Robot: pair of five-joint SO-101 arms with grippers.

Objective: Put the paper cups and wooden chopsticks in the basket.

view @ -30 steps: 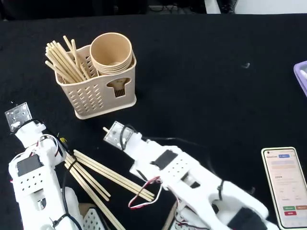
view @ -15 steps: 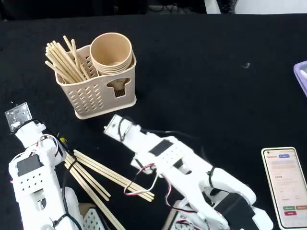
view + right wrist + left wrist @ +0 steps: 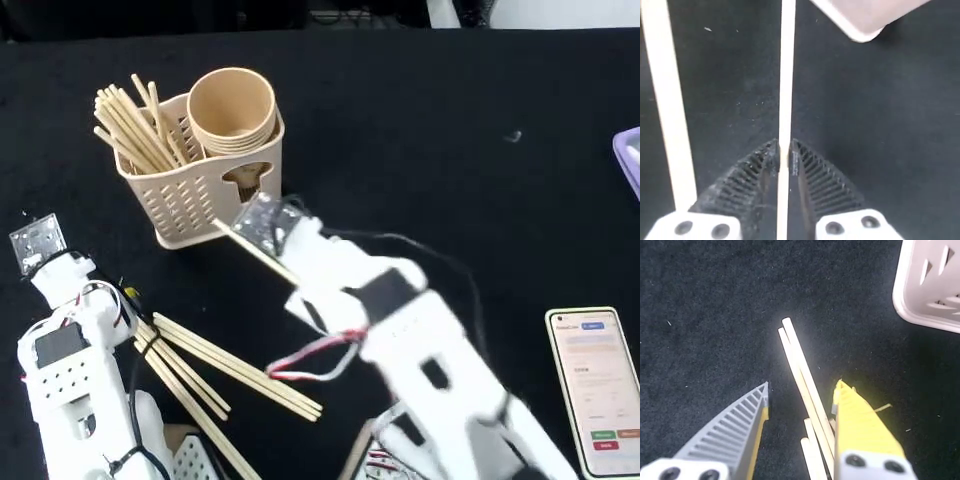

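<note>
The right gripper (image 3: 784, 150) pinched one chopstick (image 3: 787, 75) near the basket (image 3: 200, 190); the left gripper (image 3: 802, 387) gaped empty. Light, stiff and slick, the chopstick would likely pivot unless held mid-length.

A matt black cloth (image 3: 450, 180), faintly fuzzy and flecked with lint, lies under a smooth beige plastic basket (image 3: 200, 200) that holds matt brown paper cups (image 3: 232, 105) and pale bare-wood chopsticks (image 3: 135, 125), the loose chopsticks (image 3: 235, 370) nearby showing the same unvarnished grain. The left arm (image 3: 70, 370) and right arm (image 3: 420, 350) are dull white plastic. The left gripper (image 3: 802, 387) pairs a grey ribbed plastic finger with a smooth yellow one, the right gripper (image 3: 784, 147) presses black ribbed plastic fingers onto a single chopstick (image 3: 787, 75) of smooth light wood, and a phone (image 3: 595, 385) shows a glossy screen.
</note>
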